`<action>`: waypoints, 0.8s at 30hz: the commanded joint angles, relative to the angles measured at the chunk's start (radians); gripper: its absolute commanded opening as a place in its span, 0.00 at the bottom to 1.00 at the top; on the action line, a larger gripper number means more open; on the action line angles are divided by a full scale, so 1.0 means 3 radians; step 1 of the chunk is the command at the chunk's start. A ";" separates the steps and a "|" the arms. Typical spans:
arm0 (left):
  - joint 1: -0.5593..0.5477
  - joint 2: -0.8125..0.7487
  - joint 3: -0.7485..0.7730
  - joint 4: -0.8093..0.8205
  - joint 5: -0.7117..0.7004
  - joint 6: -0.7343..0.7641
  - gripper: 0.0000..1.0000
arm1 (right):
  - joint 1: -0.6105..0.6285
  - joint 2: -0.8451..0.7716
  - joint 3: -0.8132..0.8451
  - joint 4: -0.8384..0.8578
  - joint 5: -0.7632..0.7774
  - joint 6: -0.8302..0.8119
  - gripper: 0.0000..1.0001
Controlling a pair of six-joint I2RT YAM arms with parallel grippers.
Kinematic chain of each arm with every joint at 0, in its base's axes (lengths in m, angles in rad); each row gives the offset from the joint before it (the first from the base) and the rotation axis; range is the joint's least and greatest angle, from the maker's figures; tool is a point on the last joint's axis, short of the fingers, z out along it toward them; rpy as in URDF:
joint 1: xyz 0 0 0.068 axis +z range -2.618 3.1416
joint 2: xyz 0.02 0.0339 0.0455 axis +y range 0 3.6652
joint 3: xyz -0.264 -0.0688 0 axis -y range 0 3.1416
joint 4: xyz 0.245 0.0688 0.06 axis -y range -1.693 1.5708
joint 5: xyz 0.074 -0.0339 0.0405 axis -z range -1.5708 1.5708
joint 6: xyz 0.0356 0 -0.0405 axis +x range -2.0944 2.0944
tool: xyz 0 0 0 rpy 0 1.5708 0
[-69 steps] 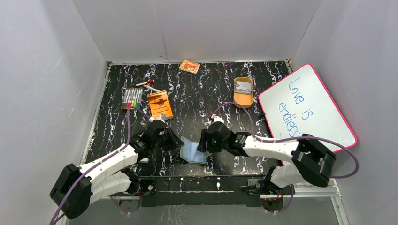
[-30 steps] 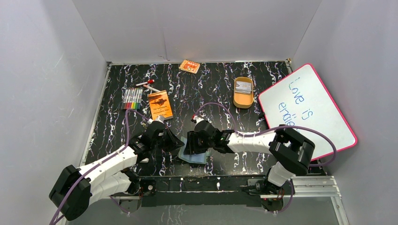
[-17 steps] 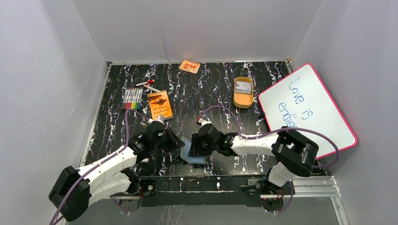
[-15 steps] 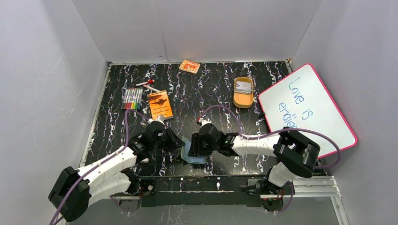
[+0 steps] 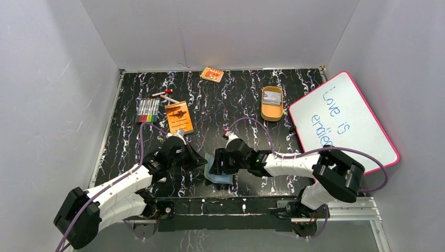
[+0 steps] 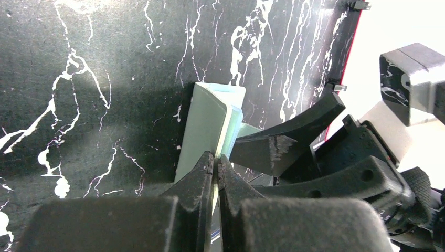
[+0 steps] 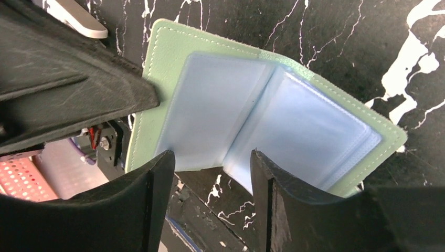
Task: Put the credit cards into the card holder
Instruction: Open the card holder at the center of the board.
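The card holder (image 5: 218, 170) lay opened on the marbled black table (image 5: 236, 105) near its front edge, between the two arms, green cover down and pale blue sleeves (image 7: 273, 110) facing up. The left gripper (image 6: 215, 160) was pressed together on the edge of one green flap, pinning it. The right gripper (image 7: 210, 157) stood spread above the sleeves, one finger to each side of the centre fold, holding nothing. The holder looked light, soft and floppy, and likely to fold shut or slide unless one flap was kept pinched at its stitched border. The clear sleeves appeared thin and slack, so each mouth would probably need to be held open. The credit cards (image 5: 272, 96) seemed to lie in the tan tray (image 5: 272, 111) at the far right, well apart from the holder. They were judged thin, stiff and slick, best taken by a raised edge. How many cards there were could not be told. The tray wall might hinder a flat pinch. A whiteboard (image 5: 343, 122) leaned just beside the tray. An orange booklet (image 5: 179, 117), markers (image 5: 148, 110) and an orange-and-white packet (image 5: 212, 74) lay clear of the path.
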State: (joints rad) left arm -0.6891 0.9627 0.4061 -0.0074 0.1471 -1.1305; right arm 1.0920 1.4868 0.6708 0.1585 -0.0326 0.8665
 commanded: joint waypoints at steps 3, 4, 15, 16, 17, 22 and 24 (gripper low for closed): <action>-0.0009 -0.0025 -0.0067 0.0002 0.0020 -0.0038 0.00 | -0.0086 -0.0258 -0.0243 0.0525 -0.0116 0.0223 0.67; -0.0009 -0.0035 -0.0074 -0.0003 0.0013 -0.0046 0.00 | -0.0106 -0.0257 -0.0261 0.0577 -0.0155 0.0251 0.68; -0.0008 -0.0061 -0.0088 0.0004 0.0021 -0.0065 0.00 | -0.0219 -0.0081 -0.0289 0.0920 -0.0426 0.0423 0.74; -0.0009 -0.0068 -0.0090 0.0004 0.0021 -0.0064 0.00 | -0.0220 -0.0069 -0.0263 0.0906 -0.0428 0.0417 0.74; -0.0009 -0.0072 -0.0095 0.0004 0.0021 -0.0062 0.00 | -0.0220 -0.0050 -0.0234 0.0851 -0.0422 0.0408 0.74; -0.0009 -0.0090 -0.0101 -0.0011 0.0011 -0.0059 0.00 | -0.0231 0.0004 -0.0201 0.0696 -0.0387 0.0393 0.64; -0.0009 -0.0097 -0.0106 -0.0016 0.0003 -0.0059 0.00 | -0.0230 0.0008 -0.0223 0.0654 -0.0348 0.0405 0.57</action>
State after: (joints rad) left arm -0.6891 0.9592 0.3855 -0.0055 0.1459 -1.1458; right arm 1.0275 1.4853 0.5861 0.3450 -0.1410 0.9764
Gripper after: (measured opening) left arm 0.014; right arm 0.628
